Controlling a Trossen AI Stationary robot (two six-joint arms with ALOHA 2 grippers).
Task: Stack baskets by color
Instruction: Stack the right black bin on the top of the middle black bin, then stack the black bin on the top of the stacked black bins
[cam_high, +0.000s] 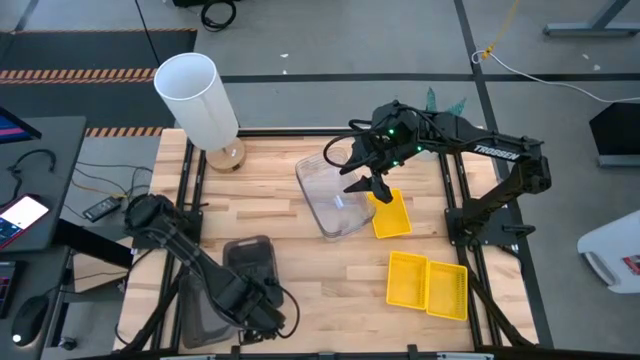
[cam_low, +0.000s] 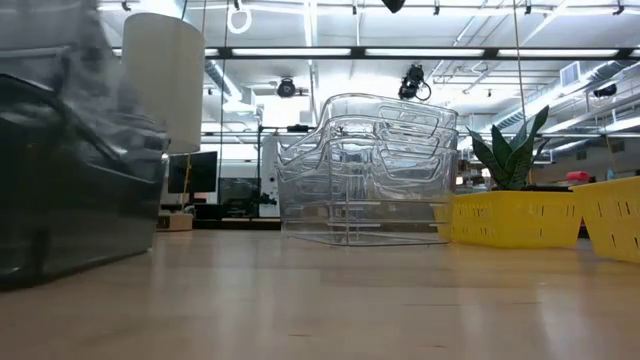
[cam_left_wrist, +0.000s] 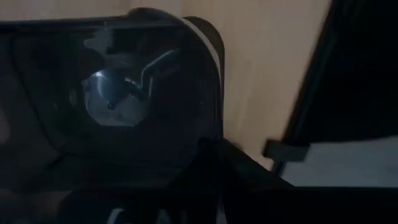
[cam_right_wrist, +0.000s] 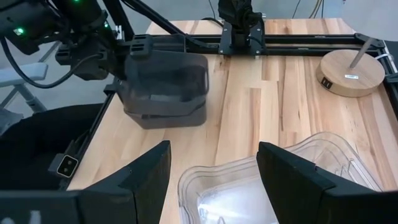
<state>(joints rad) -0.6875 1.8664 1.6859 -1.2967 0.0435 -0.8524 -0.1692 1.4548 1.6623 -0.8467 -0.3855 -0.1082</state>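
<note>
My left gripper (cam_left_wrist: 210, 149) is shut on a dark grey basket (cam_right_wrist: 166, 78), which hangs just over another grey basket (cam_right_wrist: 166, 117) near the table's front left. My right gripper (cam_right_wrist: 214, 180) hovers open above the nested clear baskets (cam_high: 335, 195) at mid-table, touching nothing. One yellow basket (cam_high: 392, 213) lies beside the clear ones. Two more yellow baskets (cam_high: 427, 283) lie side by side toward the front right. My left gripper pinches the rim (cam_left_wrist: 216, 118) at the near short end of the upper grey basket between its two fingers, which come from above, pointing down. The basket hangs a little tilted over the lower grey basket; I cannot tell whether it rests on it.
A tall white cylinder lamp (cam_high: 198, 95) on a round wooden foot (cam_right_wrist: 351, 73) stands at the far left. A green plant (cam_low: 515, 150) shows behind the yellow baskets. Black rails (cam_high: 190, 180) run along the table's sides. Bare wood lies between the grey and clear baskets.
</note>
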